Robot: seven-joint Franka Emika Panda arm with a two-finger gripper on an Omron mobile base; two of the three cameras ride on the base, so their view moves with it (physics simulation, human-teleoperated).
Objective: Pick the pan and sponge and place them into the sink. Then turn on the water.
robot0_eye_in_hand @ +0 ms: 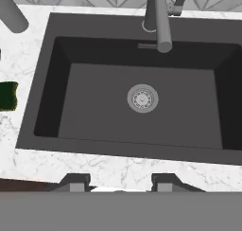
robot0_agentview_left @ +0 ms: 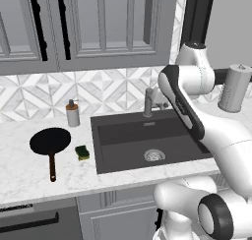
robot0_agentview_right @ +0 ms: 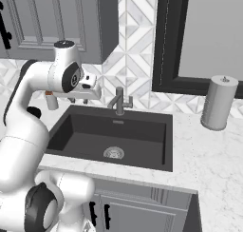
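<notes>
The black pan (robot0_agentview_left: 49, 140) lies on the counter left of the sink (robot0_agentview_left: 118, 135), its brown handle pointing toward the front edge. The small sponge (robot0_agentview_left: 82, 152) rests between pan and basin and shows at the left edge of the hand view as the sponge (robot0_eye_in_hand: 7, 96). My gripper (robot0_agentview_right: 79, 101) hovers high above the counter's front edge, in front of the sink (robot0_eye_in_hand: 52, 107), pointing down, with the gripper (robot0_eye_in_hand: 120, 182) open and nothing between its fingers. The basin holds nothing but its silver drain (robot0_eye_in_hand: 142, 98). No water is in view at the faucet (robot0_eye_in_hand: 158, 19).
A soap dispenser (robot0_agentview_left: 73, 113) stands at the back wall left of the sink. A grey cylindrical canister (robot0_agentview_right: 218, 102) stands on the counter to the right. Wall cabinets hang above the counter.
</notes>
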